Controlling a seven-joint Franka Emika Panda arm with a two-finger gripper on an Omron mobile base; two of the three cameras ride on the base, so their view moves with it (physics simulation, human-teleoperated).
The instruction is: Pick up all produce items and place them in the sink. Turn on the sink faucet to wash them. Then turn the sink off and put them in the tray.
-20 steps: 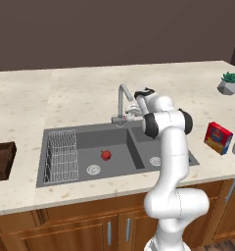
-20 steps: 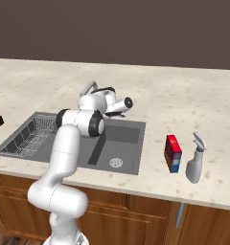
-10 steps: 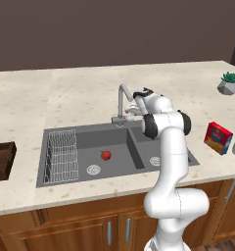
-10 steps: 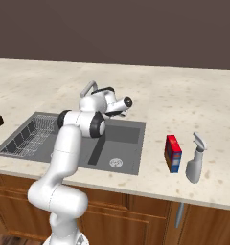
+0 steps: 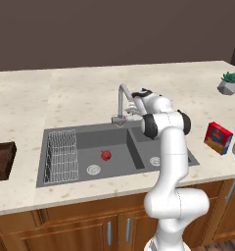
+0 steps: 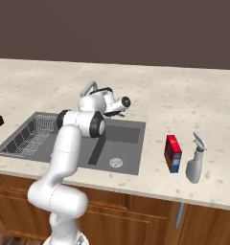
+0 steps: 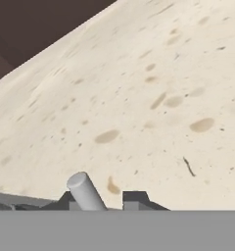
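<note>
Over sink [image 5: 80, 135], gripper [image 7: 102, 202] open at faucet lever [image 7: 85, 191].

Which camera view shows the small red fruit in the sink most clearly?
The left base view: the red fruit lies unobstructed on the floor of the sink's left basin, beside the wire rack. In the right base view the arm hides that spot; the hand view faces the counter.

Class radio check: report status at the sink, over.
Gripper open at the faucet lever. Red fruit in the sink, beside the wire rack. Nothing blocking the faucet.
</note>
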